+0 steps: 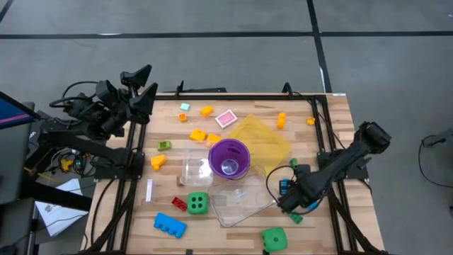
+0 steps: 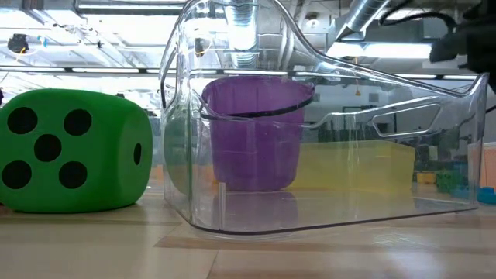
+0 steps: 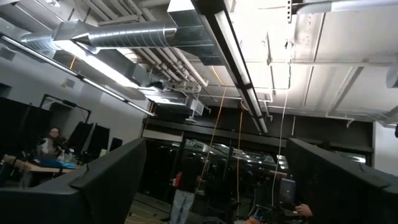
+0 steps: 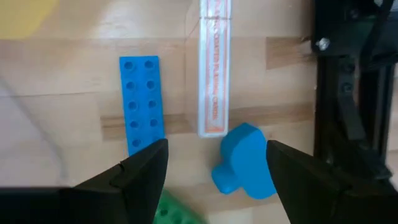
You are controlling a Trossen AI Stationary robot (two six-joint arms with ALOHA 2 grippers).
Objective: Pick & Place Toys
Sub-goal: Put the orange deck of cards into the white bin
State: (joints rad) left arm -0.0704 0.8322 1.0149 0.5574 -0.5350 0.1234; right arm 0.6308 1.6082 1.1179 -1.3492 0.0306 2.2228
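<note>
**Many toys out, right hand poised over a blue one**

Many small toys lie scattered over the wooden surface (image 1: 333, 113), none of them gathered yet as far as I can see. A purple cup (image 1: 228, 157) stands mid-surface, with a yellow tray (image 1: 272, 138) just behind it and a clear tub (image 1: 244, 205) near it, probably where the bits are meant to end up.

The right hand (image 1: 291, 205) is low at the right edge, aimed down at a small cluster. Its fingers (image 4: 140, 171) are spread wide and grip nothing; between them sits a rounded blue piece (image 4: 245, 162), with a long blue brick (image 4: 142, 102) beside it and a white box of playing cards at the blue piece's far end. A green bit (image 4: 171, 210) peeks in by one finger. I would guess the blue piece is the target, since it lies centred in the gap.

The left hand (image 1: 141, 88) waits off the far-left corner, tipped up toward the ceiling, fingers parted and empty.

Elsewhere, one green die (image 1: 198, 203) sits left of the tub and another (image 1: 274, 239) at the near edge; a blue block (image 1: 169, 224) lies near left, orange bits (image 1: 198, 134) farther back.
</note>
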